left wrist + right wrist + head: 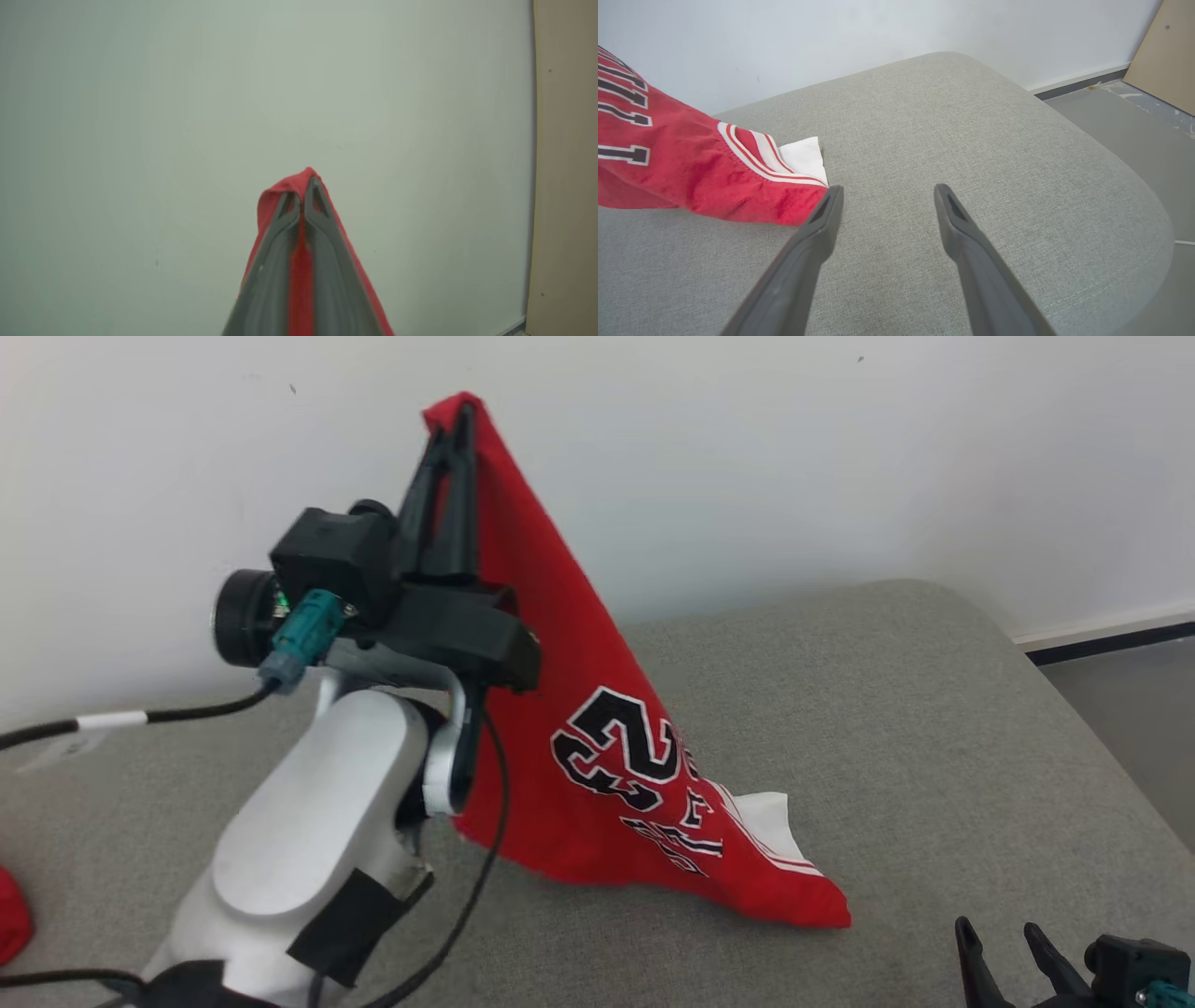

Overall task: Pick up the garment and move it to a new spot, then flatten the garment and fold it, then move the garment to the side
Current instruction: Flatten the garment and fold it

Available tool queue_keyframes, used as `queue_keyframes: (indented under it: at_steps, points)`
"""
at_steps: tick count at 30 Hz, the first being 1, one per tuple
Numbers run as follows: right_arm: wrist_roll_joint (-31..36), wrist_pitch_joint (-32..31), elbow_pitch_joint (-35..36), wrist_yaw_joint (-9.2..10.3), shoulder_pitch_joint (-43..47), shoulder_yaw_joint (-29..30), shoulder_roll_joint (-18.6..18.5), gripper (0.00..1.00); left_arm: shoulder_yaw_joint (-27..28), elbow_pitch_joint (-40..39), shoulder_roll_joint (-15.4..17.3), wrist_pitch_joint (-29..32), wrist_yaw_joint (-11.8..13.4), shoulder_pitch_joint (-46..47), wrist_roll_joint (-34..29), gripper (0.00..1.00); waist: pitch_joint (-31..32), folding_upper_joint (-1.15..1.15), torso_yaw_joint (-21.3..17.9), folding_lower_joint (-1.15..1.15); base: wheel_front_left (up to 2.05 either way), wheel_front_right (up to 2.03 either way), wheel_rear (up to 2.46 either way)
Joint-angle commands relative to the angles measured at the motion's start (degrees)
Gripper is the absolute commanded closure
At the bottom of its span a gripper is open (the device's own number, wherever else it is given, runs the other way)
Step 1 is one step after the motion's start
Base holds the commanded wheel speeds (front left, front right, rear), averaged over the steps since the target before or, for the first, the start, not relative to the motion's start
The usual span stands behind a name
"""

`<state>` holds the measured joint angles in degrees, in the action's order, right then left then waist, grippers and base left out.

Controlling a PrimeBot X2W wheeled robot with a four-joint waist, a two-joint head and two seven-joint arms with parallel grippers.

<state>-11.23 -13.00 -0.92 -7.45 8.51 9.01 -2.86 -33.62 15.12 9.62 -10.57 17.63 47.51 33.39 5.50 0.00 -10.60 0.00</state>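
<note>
The garment [597, 709] is a red jersey with black-and-white numbers and white trim. It hangs as a tall peak from my left gripper [450, 425], which is shut on its top corner, fingers pointing up. Its lower end still rests on the grey cushion [934, 728]. In the left wrist view the red cloth [299, 184] wraps over the shut left gripper [303, 191] against the white wall. My right gripper [999, 933] stands open low at the front right; in its own view the right gripper [887, 196] hovers just right of the jersey's hem [752, 186], holding nothing.
A white wall [840, 457] rises behind the cushion. The cushion's rounded right edge [1148, 210] drops to a grey floor [1134, 121], with a tan board [1167, 51] leaning there. A bit of red cloth [11, 915] lies at the far left. Cables [467, 896] hang along my left arm.
</note>
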Motion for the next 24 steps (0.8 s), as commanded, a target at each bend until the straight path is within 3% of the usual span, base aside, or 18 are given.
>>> queue_keyframes:
  at_steps: [1,4,7,9,11,15,19,21,24]
  points:
    - [0.07,0.21,0.08,-0.07,0.01,-0.22,-0.03,0.00,0.84,0.54,1.79,1.17,1.09,0.55,-0.82,1.00,-0.57,0.00,-0.64,0.00,0.00,0.00,0.00]
    - [0.26,0.25,0.03,-0.07,-1.48,-1.29,-0.05,0.00,2.57,8.94,6.31,3.77,2.85,0.69,-1.00,1.00,-2.11,0.00,-2.43,0.00,0.00,0.00,0.00]
    - [0.51,0.24,-0.39,-0.06,-2.15,-2.27,-0.05,0.00,4.99,19.02,7.98,2.08,2.02,-1.25,1.03,1.00,-2.91,0.00,-4.39,0.00,0.00,0.00,0.00]
    - [1.15,0.19,-0.31,-0.07,-1.18,-0.06,0.03,0.00,7.19,21.98,5.81,-3.09,-0.51,0.03,2.84,1.00,-3.96,0.00,-2.71,0.00,0.00,0.00,0.00]
    - [1.13,0.27,-0.29,-0.06,-1.26,0.37,-0.01,0.00,7.55,22.09,5.07,-3.97,-1.02,1.40,2.06,1.00,-3.80,0.00,-1.69,0.00,0.00,0.00,0.00]
    - [0.16,0.91,-1.29,-0.07,-2.05,-1.05,-0.04,0.00,9.85,13.59,-0.72,-4.59,-6.46,6.72,-3.16,1.00,-2.79,0.00,0.92,0.00,0.00,0.00,0.00]
    - [0.09,1.20,-2.28,-0.07,-2.22,-1.94,-0.04,0.00,10.64,10.76,-4.09,-4.60,-10.13,9.68,-5.92,1.00,-1.92,0.00,0.76,0.00,0.00,0.00,0.00]
    - [-0.47,2.06,-3.26,-0.06,-2.35,-1.66,-0.02,0.00,12.04,6.72,-6.37,-4.60,-14.97,8.46,-4.23,1.00,-2.19,0.00,1.18,0.00,0.00,0.00,0.00]
    - [-0.71,2.41,-3.68,-0.06,-2.18,-1.36,-0.04,0.00,12.74,5.44,-6.59,-4.60,-15.62,5.08,-2.07,1.00,-2.43,0.00,2.01,0.00,0.00,0.00,0.00]
